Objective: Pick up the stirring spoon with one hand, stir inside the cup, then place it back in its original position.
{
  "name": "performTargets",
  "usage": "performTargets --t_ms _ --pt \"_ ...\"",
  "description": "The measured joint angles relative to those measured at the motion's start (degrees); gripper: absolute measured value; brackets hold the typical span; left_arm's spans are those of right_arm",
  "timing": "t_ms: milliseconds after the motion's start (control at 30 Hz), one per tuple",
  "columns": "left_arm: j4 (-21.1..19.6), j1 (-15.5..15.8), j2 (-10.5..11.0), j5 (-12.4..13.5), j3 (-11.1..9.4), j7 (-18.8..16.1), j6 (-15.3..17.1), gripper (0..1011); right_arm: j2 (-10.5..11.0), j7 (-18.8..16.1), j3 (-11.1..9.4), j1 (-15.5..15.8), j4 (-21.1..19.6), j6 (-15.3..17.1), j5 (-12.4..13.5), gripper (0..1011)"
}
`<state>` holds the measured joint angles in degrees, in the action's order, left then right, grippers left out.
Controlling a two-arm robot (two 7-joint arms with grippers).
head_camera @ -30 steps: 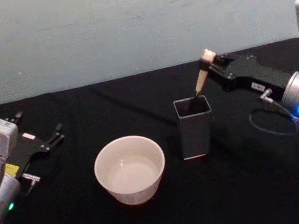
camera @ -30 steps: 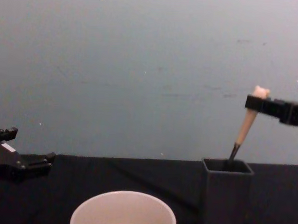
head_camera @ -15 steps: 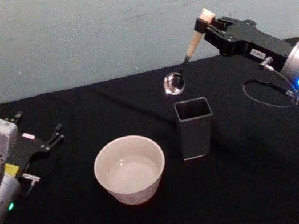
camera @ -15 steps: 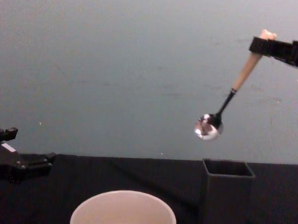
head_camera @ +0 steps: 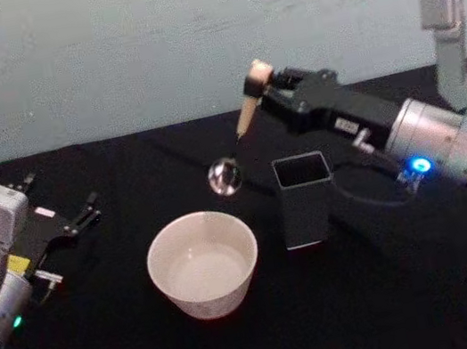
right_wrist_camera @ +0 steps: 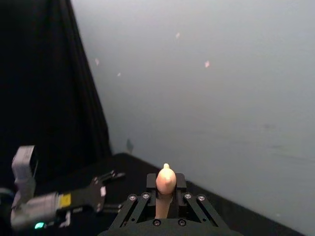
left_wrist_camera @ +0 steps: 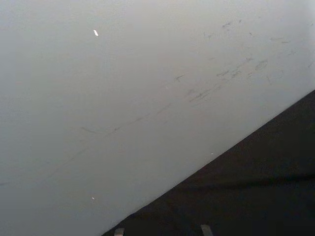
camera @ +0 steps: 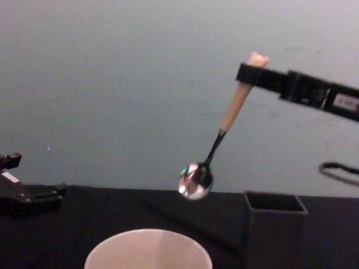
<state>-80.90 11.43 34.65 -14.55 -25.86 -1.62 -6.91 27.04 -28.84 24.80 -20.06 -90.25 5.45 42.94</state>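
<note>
Upper centre of the head view: the right gripper (head_camera: 263, 88) is clamped on the spoon (head_camera: 244, 118) just below its knob. The spoon hangs tilted in the air, its bowl above the cup (head_camera: 203, 264) and left of the holder (head_camera: 305, 202). At the left edge, the left gripper (head_camera: 58, 198) rests with its fingers spread.

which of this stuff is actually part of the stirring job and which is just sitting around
In the job: stirring spoon, held in the air by the right claw; cup; dark grey holder, probably the spoon's resting place.
Just about: left claw, open, parked on the left; black tablecloth.
</note>
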Motion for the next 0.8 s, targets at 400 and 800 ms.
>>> performTargets --t_ms 400,800 --pt "0.0 0.0 0.0 0.0 0.0 0.0 0.0 1001 0.2 -2.7 5.7 -0.1 2.4 -3.3 -6.1 224" --pt "0.0 0.0 0.0 0.0 0.0 0.0 0.0 1001 0.1 -5.4 8.9 0.4 4.0 -5.1 -11.0 224"
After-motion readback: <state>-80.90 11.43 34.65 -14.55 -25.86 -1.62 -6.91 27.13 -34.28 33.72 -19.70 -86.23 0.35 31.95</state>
